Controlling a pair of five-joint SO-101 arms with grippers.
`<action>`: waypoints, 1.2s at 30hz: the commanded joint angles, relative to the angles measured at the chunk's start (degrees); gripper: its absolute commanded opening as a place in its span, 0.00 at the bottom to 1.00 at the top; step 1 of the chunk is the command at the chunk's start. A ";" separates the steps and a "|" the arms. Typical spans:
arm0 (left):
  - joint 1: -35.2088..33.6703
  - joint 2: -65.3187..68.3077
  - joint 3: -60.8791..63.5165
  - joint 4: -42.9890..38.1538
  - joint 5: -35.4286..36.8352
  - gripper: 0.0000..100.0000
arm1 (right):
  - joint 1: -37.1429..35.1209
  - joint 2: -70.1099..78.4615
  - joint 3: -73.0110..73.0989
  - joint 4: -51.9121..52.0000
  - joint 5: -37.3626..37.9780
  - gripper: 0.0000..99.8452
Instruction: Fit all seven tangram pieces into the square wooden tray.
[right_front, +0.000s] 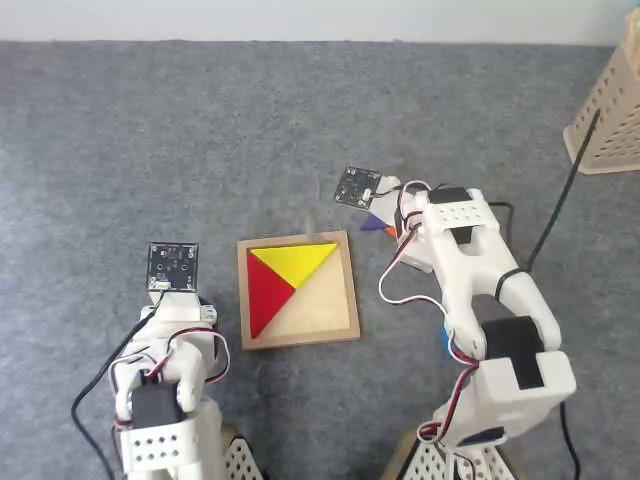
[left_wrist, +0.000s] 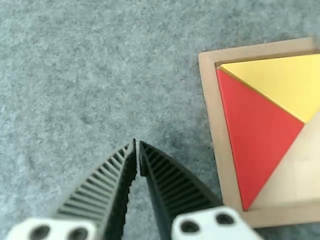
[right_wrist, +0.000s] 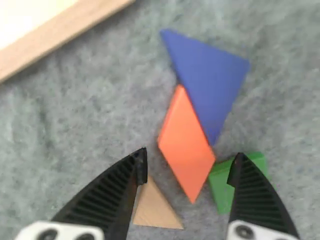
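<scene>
My left gripper (left_wrist: 136, 150): clenched on nothing, the two ribbed fingers pressed tip to tip above bare carpet.
My right gripper (right_wrist: 190, 156): released, with the fingers spread wide over the loose pieces and gripping none of them.
Square wooden tray (right_front: 243, 295): it lies between my two arms. From my left gripper it is just off to the right, and its corner rim (left_wrist: 210, 110) is near the closed tips but clear of them. From my right gripper it is off to the left, with one edge (right_wrist: 60, 30) well beyond the fingertips.
Yellow triangle (right_front: 292, 263): seated in the tray along the far side, beyond my left fingertips.
Red triangle (left_wrist: 255, 140): seated in the tray along the side nearest my left gripper, meeting the yellow one edge to edge.
Tray floor: the remaining half is bare wood.
Orange parallelogram (right_wrist: 185, 145): on the carpet in the gap between my right fingers.
Blue triangle (right_wrist: 210, 75): just past my right fingertips, touching the orange piece along one edge.
Green piece (right_wrist: 222, 182): partly hidden by one right finger, against the orange piece.
Tan triangle (right_wrist: 152, 207): beside my other right finger, partly covered by it.
Carpet (right_front: 120, 140): grey, under everything.
</scene>
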 joint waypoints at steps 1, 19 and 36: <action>-0.18 -0.44 -0.31 0.09 -0.26 0.01 | -0.22 0.04 -3.87 -0.57 0.70 0.27; -0.18 -0.44 -0.31 0.09 -0.26 0.01 | -0.40 6.55 -15.21 12.18 -18.37 0.04; -0.18 -0.44 -0.31 0.09 -0.26 0.01 | -16.13 -5.14 -15.03 20.18 -37.98 0.03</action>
